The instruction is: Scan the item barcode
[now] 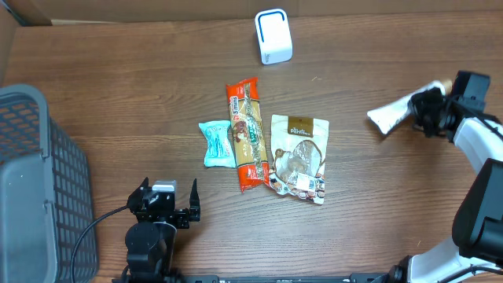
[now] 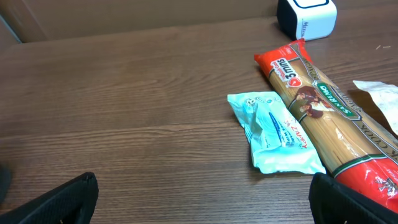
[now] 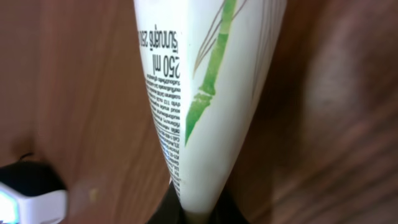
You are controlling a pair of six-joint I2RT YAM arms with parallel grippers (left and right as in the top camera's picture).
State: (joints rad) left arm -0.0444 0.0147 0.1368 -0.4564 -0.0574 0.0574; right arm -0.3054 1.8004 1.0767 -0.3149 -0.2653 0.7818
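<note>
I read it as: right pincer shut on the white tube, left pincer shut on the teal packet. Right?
Not quite. The right pincer is shut on the white tube, but the left pincer is open and empty: the left wrist view shows the teal packet lying on the table beside the pasta pack.
</note>
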